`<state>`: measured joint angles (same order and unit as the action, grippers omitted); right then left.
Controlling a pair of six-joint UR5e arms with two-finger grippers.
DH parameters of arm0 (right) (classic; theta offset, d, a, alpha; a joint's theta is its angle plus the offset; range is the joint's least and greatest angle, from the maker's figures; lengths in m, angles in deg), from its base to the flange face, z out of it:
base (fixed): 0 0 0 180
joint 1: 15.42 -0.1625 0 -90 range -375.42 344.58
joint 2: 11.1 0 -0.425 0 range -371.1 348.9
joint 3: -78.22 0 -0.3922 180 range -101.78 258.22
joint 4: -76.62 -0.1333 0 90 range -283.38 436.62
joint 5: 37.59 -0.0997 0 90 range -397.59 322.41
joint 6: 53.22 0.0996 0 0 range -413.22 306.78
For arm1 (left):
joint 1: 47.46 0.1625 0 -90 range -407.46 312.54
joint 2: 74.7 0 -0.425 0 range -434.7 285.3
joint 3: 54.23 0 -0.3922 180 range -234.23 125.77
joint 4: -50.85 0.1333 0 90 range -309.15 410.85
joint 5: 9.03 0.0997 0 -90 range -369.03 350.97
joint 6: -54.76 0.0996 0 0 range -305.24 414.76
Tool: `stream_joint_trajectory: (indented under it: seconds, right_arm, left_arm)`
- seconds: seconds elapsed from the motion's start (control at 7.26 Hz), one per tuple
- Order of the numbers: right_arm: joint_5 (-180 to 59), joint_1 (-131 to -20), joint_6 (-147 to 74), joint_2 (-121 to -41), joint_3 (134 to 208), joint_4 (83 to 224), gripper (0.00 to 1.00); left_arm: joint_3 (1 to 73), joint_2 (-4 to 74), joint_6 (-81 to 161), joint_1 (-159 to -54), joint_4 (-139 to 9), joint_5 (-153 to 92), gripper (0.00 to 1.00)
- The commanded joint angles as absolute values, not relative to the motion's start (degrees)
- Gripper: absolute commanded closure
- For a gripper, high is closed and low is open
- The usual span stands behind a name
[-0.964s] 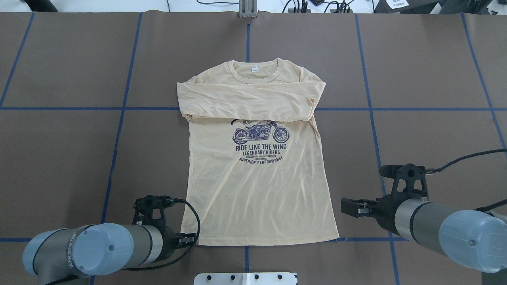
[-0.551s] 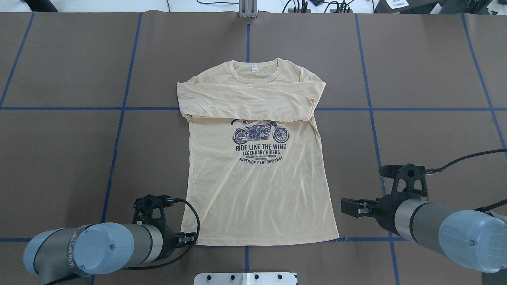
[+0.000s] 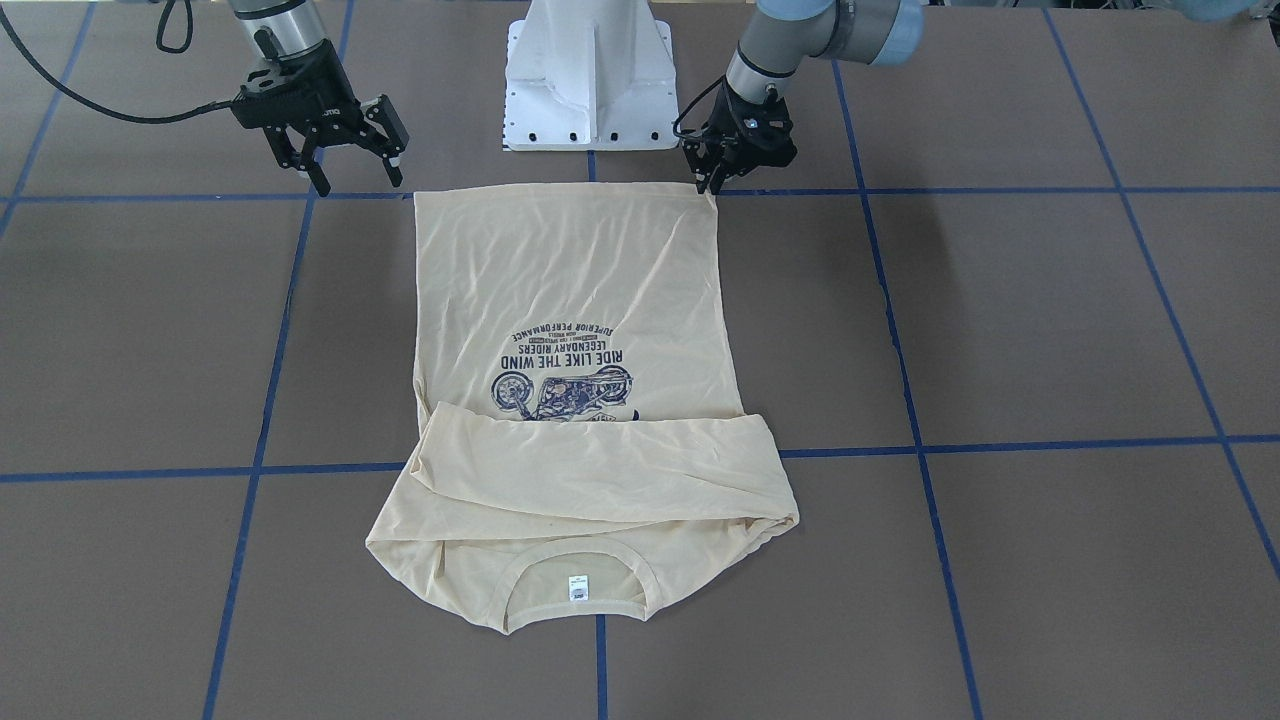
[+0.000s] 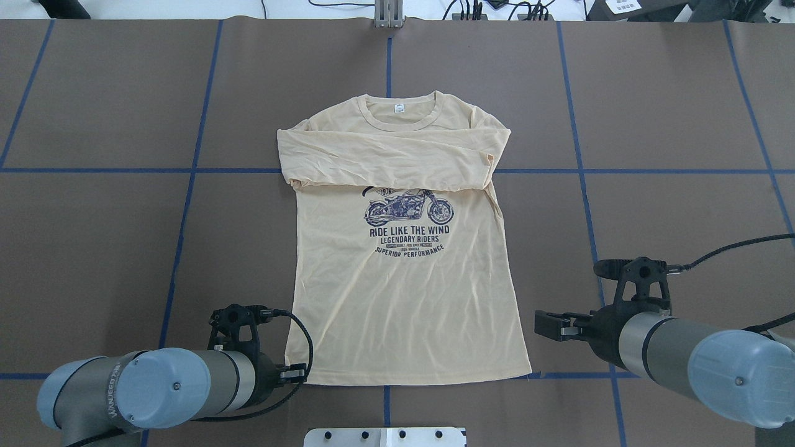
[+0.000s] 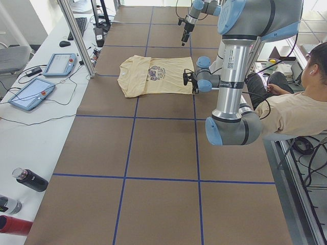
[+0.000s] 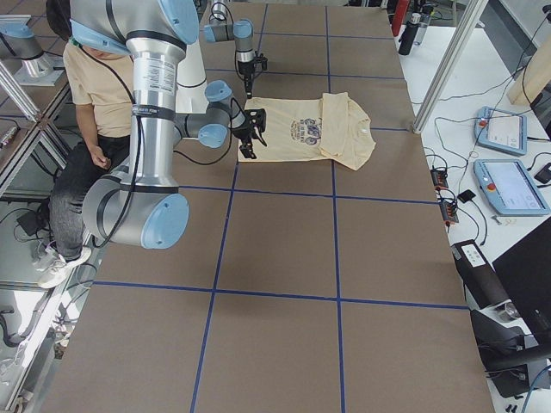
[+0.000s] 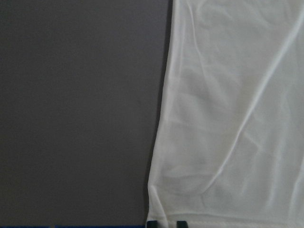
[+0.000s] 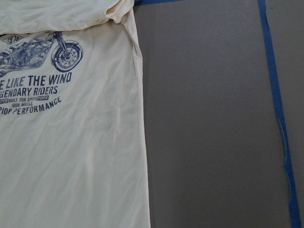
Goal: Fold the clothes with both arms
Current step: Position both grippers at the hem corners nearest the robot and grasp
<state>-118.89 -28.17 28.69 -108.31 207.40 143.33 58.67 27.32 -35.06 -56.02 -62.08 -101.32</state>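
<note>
Left gripper (image 3: 712,185) shifted slightly, pinching shirt (image 3: 570,290) hem corner; right gripper (image 3: 360,183) splayed, just beside opposite corner.

The cream long-sleeved shirt (image 4: 407,304) lies flat, print up, sleeves folded across its chest. The left arm (image 4: 155,388) and right arm (image 4: 683,357) flank its hem.

Our left gripper (image 4: 300,374) now sits a touch closer to the near left hem corner of the shirt (image 4: 404,298). We see its jaws narrower than before, pinching that corner.
</note>
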Motion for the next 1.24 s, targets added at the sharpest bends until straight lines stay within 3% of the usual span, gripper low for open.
stream_joint_trajectory:
  seconds: [0.0,1.1]
  right_arm:
    - [-119.0,-28.2,28.7,-108.3,207.4,143.3,0.0]
    - [-118.9,-28.2,28.7,-108.3,207.3,143.3,0.0]
  left_arm:
    - [58.7,27.2,-35.1,-56.5,-62.1,-101.3,0.76]
    - [58.6,28.2,-35.1,-56.0,-58.6,-101.6,0.73]
